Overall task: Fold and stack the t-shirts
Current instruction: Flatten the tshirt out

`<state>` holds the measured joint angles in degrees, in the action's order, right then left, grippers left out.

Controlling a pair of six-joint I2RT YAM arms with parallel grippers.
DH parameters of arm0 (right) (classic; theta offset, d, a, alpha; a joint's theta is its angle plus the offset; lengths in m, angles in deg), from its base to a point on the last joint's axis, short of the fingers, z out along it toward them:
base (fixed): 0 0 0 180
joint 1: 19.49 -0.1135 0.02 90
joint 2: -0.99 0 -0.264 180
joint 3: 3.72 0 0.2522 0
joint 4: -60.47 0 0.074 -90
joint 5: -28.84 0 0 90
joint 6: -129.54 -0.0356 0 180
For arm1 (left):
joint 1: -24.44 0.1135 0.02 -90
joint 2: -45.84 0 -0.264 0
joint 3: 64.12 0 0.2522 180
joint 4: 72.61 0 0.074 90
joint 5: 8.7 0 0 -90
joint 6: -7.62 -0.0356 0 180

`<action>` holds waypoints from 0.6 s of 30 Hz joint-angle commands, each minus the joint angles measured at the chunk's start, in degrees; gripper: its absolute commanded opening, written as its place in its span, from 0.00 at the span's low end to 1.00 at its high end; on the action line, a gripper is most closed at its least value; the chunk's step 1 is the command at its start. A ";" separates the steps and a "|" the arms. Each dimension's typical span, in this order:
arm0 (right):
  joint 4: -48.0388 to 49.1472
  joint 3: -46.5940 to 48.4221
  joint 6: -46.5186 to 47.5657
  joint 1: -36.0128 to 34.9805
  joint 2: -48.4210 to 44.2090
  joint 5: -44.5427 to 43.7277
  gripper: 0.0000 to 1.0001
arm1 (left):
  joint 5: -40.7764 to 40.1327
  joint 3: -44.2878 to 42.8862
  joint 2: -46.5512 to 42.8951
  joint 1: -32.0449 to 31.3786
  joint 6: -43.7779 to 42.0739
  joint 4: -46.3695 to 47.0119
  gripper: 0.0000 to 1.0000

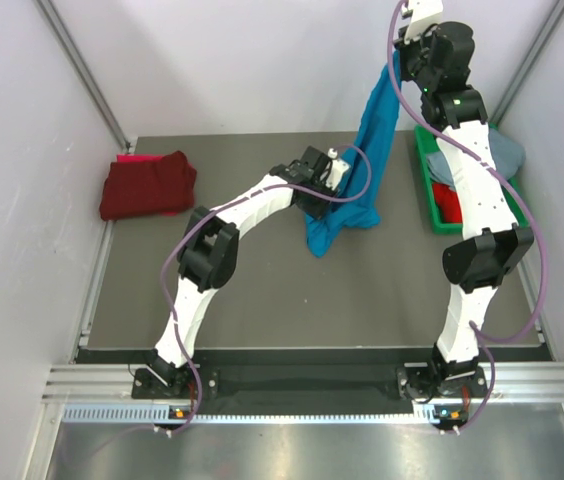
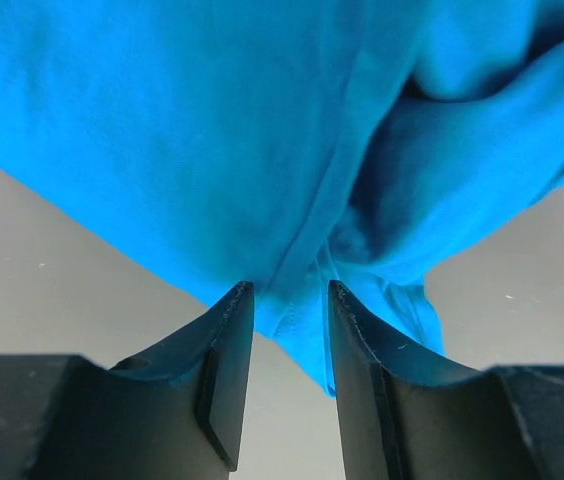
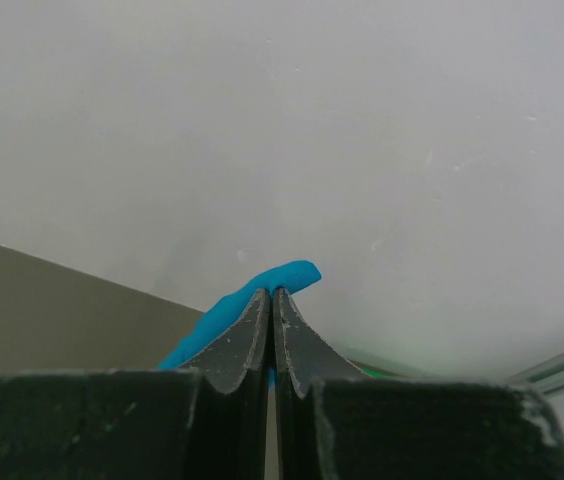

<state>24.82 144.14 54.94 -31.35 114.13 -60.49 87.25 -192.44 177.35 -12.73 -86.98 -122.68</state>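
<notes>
Turquoise tee (image 1: 377,130) hangs in a long drape, a little right of centre. Top end is up high, pinched by the R gripper (image 3: 271,300); bottom end is bunched on the table (image 1: 262,290) nr the middle. R wrist view: fingers (image 3: 247,335) pressed tight together w/ a small tongue of blue cloth poking out past the tips, pale wall behind.

L gripper (image 1: 335,168) sits low at the left side of the drape, just above the bunched part. L wrist view: its jaws stand partly spread, w/ a gap betw. them. The tee's seamed edge hangs right at the tips and shows thru the gap, but the pads (image 2: 224,380) aren't clamped on it. Can't tell if cloth touches either pad.

Maroon tee (image 1: 147,187) lies folded at the far left of the table, well apart from both grippers. A pink-red strip (image 1: 134,158) shows at its far edge; can't tell what it is.

Green bin (image 1: 425,175) stands at the far right, just right of the drape, partly behind the R arm. In it: red tee (image 1: 449,205) at the near end, grey-blue tee (image 1: 507,152) heaped at the far end and spilling over the right rim. Table top is dark grey, w/ white walls left, right and far.
</notes>
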 commanded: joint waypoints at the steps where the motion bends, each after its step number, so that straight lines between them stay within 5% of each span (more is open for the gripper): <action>1: 3.17 2.39 0.34 -0.62 -0.47 -0.40 0.00 | -1.21 -1.01 0.42 0.43 -0.32 1.95 0.41; 13: 3.08 2.30 0.51 -0.54 -0.73 -1.81 0.00 | -1.12 -2.68 0.77 1.04 0.12 0.72 0.26; 18: 3.34 2.92 0.33 -0.62 -0.29 -1.63 0.00 | -1.38 -2.60 0.33 1.22 -0.14 0.63 0.06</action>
<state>24.82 144.14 54.94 -31.35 114.13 -61.39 86.16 -193.03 178.90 -11.88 -86.78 -122.81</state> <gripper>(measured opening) 0.007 0.101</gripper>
